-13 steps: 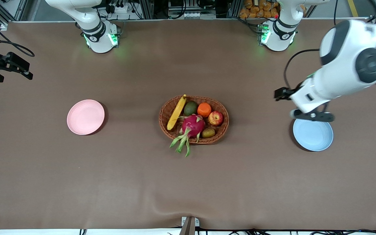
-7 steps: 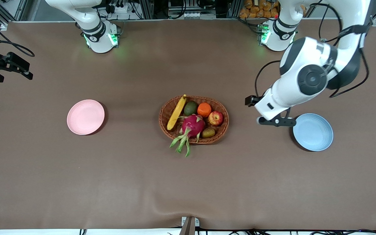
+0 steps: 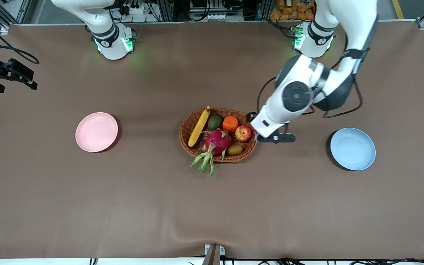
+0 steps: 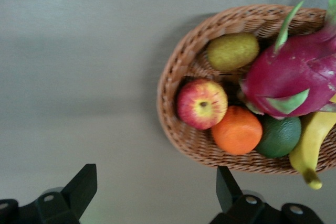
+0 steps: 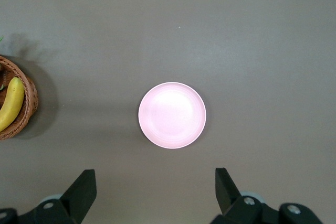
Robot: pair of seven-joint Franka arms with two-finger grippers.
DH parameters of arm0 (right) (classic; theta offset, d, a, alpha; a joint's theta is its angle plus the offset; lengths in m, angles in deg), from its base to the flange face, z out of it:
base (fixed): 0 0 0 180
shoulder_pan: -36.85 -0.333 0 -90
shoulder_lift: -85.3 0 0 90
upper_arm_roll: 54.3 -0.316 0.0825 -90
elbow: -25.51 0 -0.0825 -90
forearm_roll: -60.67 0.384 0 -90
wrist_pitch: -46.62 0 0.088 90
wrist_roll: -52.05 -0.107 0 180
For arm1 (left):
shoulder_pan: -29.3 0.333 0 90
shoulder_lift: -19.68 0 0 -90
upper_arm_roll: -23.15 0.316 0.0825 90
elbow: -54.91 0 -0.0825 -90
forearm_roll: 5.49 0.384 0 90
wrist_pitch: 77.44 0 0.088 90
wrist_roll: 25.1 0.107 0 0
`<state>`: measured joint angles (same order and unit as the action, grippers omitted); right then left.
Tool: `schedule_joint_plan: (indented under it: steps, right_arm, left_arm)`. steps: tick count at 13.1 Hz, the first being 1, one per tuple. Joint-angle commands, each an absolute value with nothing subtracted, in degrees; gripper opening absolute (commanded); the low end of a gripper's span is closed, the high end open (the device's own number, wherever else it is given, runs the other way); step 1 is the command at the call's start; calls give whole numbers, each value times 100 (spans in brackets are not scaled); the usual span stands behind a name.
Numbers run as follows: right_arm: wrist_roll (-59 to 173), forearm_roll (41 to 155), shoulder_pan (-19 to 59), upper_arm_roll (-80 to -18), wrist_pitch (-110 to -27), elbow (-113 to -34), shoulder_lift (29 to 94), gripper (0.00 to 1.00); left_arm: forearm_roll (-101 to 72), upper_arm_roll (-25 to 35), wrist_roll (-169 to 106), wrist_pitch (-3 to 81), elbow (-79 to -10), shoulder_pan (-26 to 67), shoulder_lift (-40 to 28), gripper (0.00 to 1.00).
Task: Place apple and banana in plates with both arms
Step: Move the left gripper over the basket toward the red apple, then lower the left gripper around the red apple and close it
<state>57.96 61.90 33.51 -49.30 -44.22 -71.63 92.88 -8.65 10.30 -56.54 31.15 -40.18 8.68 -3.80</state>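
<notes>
- Right gripper (image 5: pixel 152 192): parked high over the pink plate (image 3: pixel 96 131), fingers spread, empty; waiting. Banana (image 3: pixel 199 126) well apart from those fingers, in the basket (image 3: pixel 187 129) at the end toward the pink plate.
- Risk at the basket: could nudge the orange fruit (image 3: pixel 230 123) or catch the woven rim on descent, given tight packing.
- Left gripper (image 4: pixel 152 192): over bare table just beside the basket, fingers spread, empty. Apple (image 4: pixel 201 104) inside the rim, offset from the gap, not between the fingers.
- Blue plate (image 3: pixel 353 148): well apart from the basket.

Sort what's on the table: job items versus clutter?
For the job: apple, banana, pink plate, blue plate, left pincer open beside the basket, right pincer open above the pink plate.

Just lying about: basket, dragon fruit, orange, avocado, kiwi.
</notes>
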Motion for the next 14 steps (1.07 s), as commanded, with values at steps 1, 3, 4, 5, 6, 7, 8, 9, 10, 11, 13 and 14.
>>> schedule_joint_plan:
  steps: [1, 3, 4, 5, 6, 7, 8, 9, 10, 11, 13, 14]
  right_arm:
    - [5864, 6111, 3430, -5000, -4417, -7100, 9268, 100]
    - [5864, 6111, 3447, -5000, -4417, -7100, 9268, 100]
    - [5864, 6120, 3447, -4991, -4426, -7091, 9268, 100]
    - [5864, 6129, 3456, -5000, -4426, -7091, 9268, 100]
    - [5864, 6138, 3456, -5000, -4426, -7091, 9268, 100]
    - [5855, 6138, 3456, -5000, -4426, -7091, 9268, 100]
    - [5855, 6138, 3465, -5000, -4426, -7091, 9268, 100]
    - [5855, 6146, 3465, -5000, -4417, -7091, 9268, 100]
    - [5838, 6146, 3465, -4991, -4400, -7091, 9268, 100]
    - [5838, 6155, 3473, -5000, -4391, -7091, 9268, 100]
    - [5829, 6164, 3456, -4991, -4321, -7091, 9268, 100]
    - [5820, 6164, 3430, -5000, -4312, -7091, 9268, 100]
  left_arm:
    - [-804, 1049, -5928, 3416, -3905, 804, -746, 100]
    - [-804, 1049, -6183, 3636, -3896, 724, -922, 100]
    - [-804, 1049, -6254, 3759, -3896, 698, -1001, 100]
    - [-812, 1049, -6272, 3865, -3896, 698, -1063, 100]
    - [-821, 1049, -6281, 3979, -3887, 680, -1090, 100]
    - [-821, 1049, -6324, 4067, -3870, 680, -1160, 100]
    - [-812, 1049, -6368, 4164, -3861, 671, -1221, 100]
    - [-812, 1049, -6499, 4313, -3869, 576, -1318, 100]
    - [-795, 1049, -6692, 4445, -3870, 462, -1388, 100]
    - [-777, 1058, -6833, 4551, -3870, 356, -1459, 100]
    - [-734, 1058, -6800, 4578, -3861, 293, -1529, 100]
    - [-724, 1075, -6782, 4587, -3878, 320, -1538, 100]
